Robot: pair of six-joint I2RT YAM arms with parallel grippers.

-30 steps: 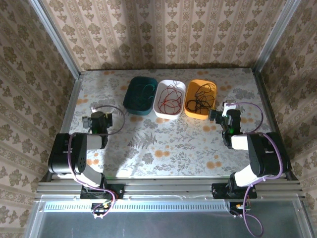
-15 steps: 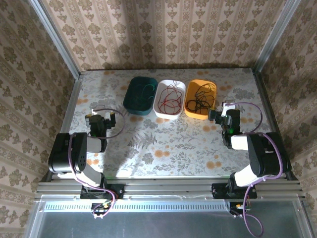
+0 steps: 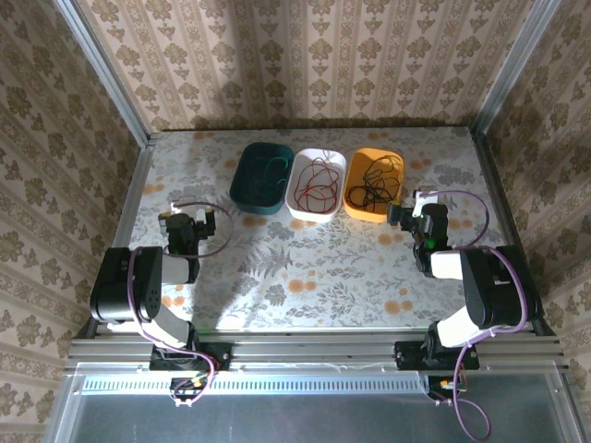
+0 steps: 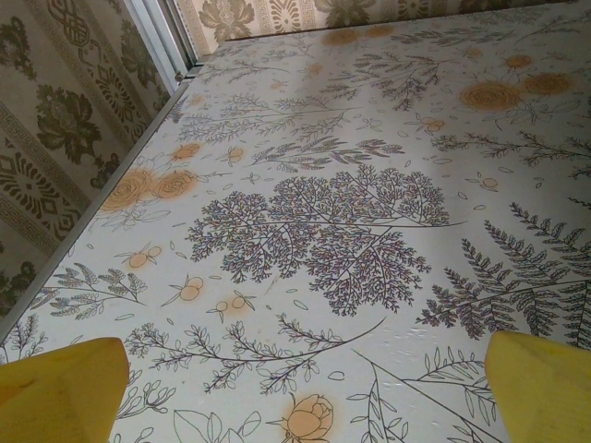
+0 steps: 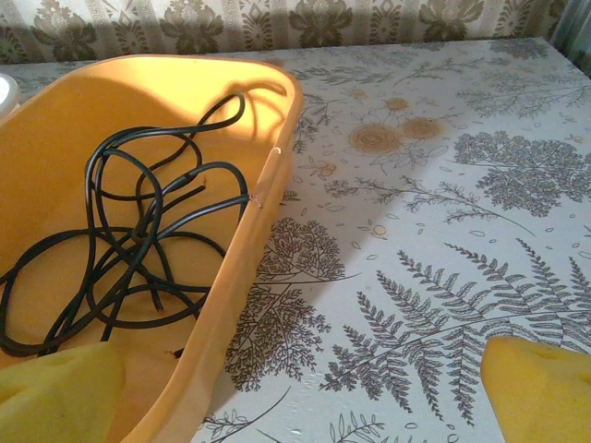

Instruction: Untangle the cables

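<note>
We see three bins in a row at the far side of the flowered counter [image 3: 319,272]. A teal bin [image 3: 242,196] stands on the left, a white bin [image 3: 297,205] in the middle and an orange bin [image 3: 355,209] on the right, each just beside the next. The cables lie apart, one colour to a bin. The green cable [image 3: 268,172] is a small loose bundle in the teal bin, the red cable [image 3: 316,185] squiggles in the white one, and the black cable [image 3: 374,183] loops over itself in the orange one.

The left pincer [image 3: 188,221] hangs over the left part of the counter, well apart from the bins. Its jaws stand wide and hold nothing. In its wrist view we see its yellow fingertips [image 4: 57,389] at the bottom corners, with bare counter between them.

The right pincer [image 3: 403,214] sits just beside the near right corner of the orange bin, jaws wide and holding nothing. In its wrist view the bin's wall runs between the two yellow fingertips [image 5: 540,392], and the black loops lie inside on the bin's floor, apart from both.
</note>
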